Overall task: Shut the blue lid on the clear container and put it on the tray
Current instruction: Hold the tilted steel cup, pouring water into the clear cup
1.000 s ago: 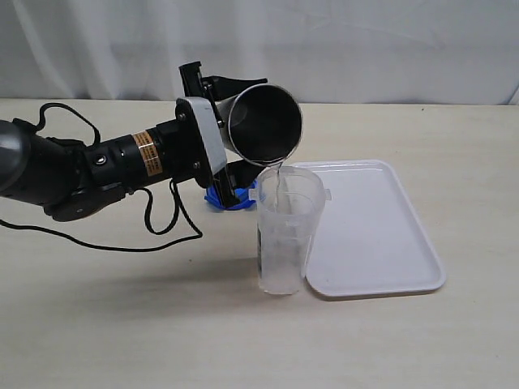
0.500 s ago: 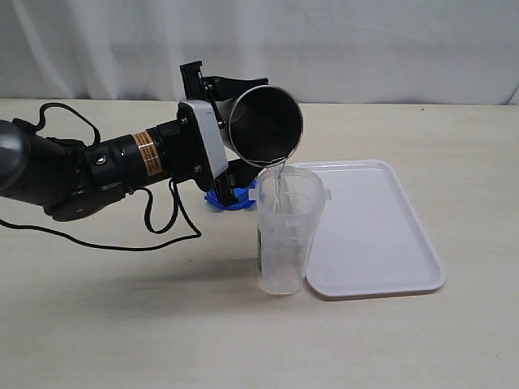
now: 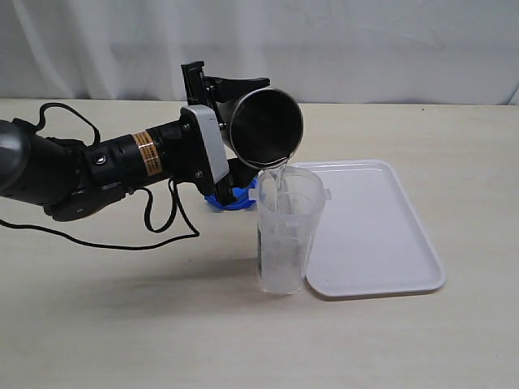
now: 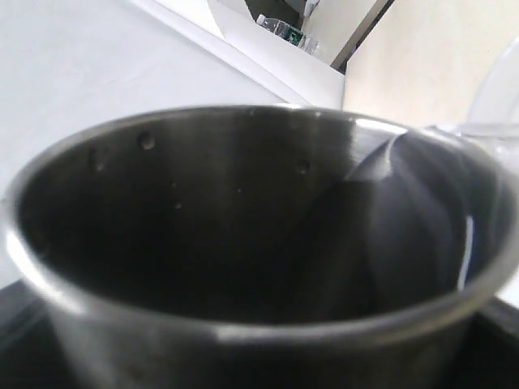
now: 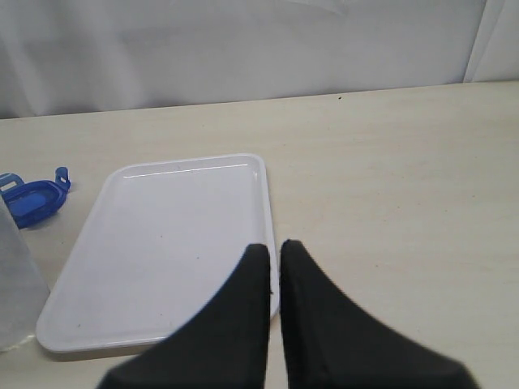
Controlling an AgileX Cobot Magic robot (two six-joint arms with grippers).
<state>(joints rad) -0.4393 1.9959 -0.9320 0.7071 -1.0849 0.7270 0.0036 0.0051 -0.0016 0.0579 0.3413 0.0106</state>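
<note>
My left gripper (image 3: 243, 128) is shut on a grey steel cup (image 3: 263, 126), held tilted on its side above the clear container (image 3: 285, 235). A thin stream of water runs from the cup's rim into the container, which stands upright without a lid just left of the tray (image 3: 373, 235). The blue lid (image 3: 235, 198) lies on the table behind the container, partly hidden by the gripper. The left wrist view is filled by the steel cup (image 4: 243, 243). My right gripper (image 5: 274, 251) is shut and empty short of the tray (image 5: 162, 235), with the blue lid (image 5: 32, 198) beyond it.
A black cable (image 3: 154, 231) loops over the table under the left arm. A white curtain (image 3: 365, 40) hangs behind the table's back edge. The tray holds nothing.
The left wrist has turned very slightly, tipping the cup a touch further. Water keeps running into the container. Nothing else has moved.
</note>
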